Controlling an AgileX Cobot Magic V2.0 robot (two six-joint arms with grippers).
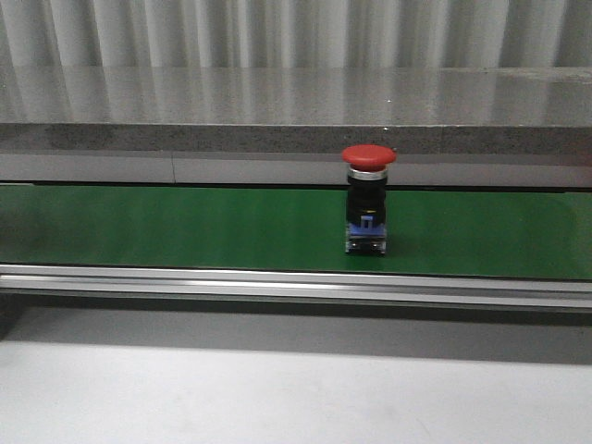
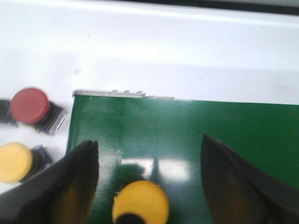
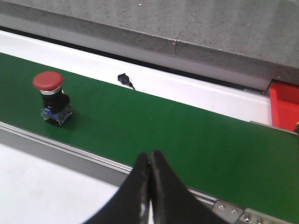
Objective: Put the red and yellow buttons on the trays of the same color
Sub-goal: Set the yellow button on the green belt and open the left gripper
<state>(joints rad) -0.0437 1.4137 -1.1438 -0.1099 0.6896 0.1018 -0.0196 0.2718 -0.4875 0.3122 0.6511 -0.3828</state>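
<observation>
Left pincer (image 2: pixel 147 186) spread wide above the green conveyor belt (image 2: pixel 224 126), a yellow mushroom button (image 2: pixel 140 203) standing between the two fingers (image 2: pixel 77 186), touching neither. Off to one side of that pincer, on the white worktop (image 2: pixel 187 56) just past the belt's end, a red button (image 2: pixel 30 105) and another yellow button (image 2: pixel 15 161) lying side by side. Right pincer (image 3: pixel 149 179) clenched tight on nothing, hovering at the belt's near rail. Well apart from it, upright on the belt, a red mushroom button (image 1: pixel 367 199). Beyond the belt's far end, a red tray (image 3: pixel 285 105).
</observation>
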